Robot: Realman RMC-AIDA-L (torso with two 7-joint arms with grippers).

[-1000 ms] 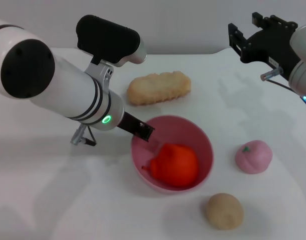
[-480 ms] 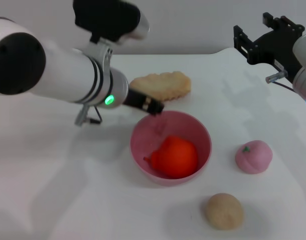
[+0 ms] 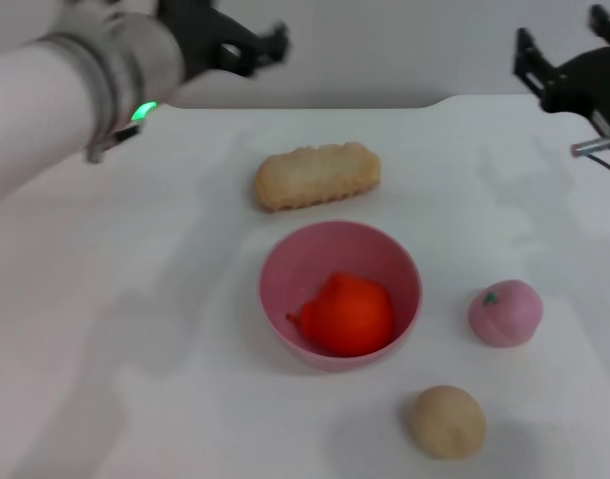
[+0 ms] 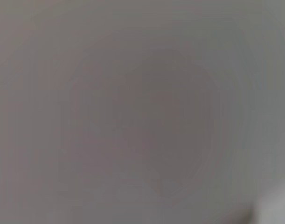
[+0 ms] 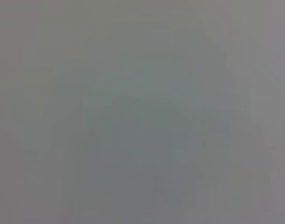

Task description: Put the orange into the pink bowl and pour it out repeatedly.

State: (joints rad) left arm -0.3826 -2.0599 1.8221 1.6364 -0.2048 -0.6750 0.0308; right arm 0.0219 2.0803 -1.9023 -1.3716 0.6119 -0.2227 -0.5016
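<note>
The orange (image 3: 348, 315) lies inside the pink bowl (image 3: 295, 262), which stands upright in the middle of the white table. My left gripper (image 3: 247, 45) is raised high at the back left, well away from the bowl, and appears blurred. Held up at the back right corner, my right gripper (image 3: 562, 62) is open and holds nothing. Both wrist views show only a featureless grey blur.
A long beige bread piece (image 3: 316, 176) lies just behind the bowl. A pink peach-like ball (image 3: 505, 312) sits to the bowl's right. A round beige bun (image 3: 445, 420) lies near the front right. The table's back edge (image 3: 314, 106) runs behind the bread.
My left arm has lifted out of the bowl and swung up and back to the left, leaving the orange in the bowl. The right gripper drifted a little to the right.
</note>
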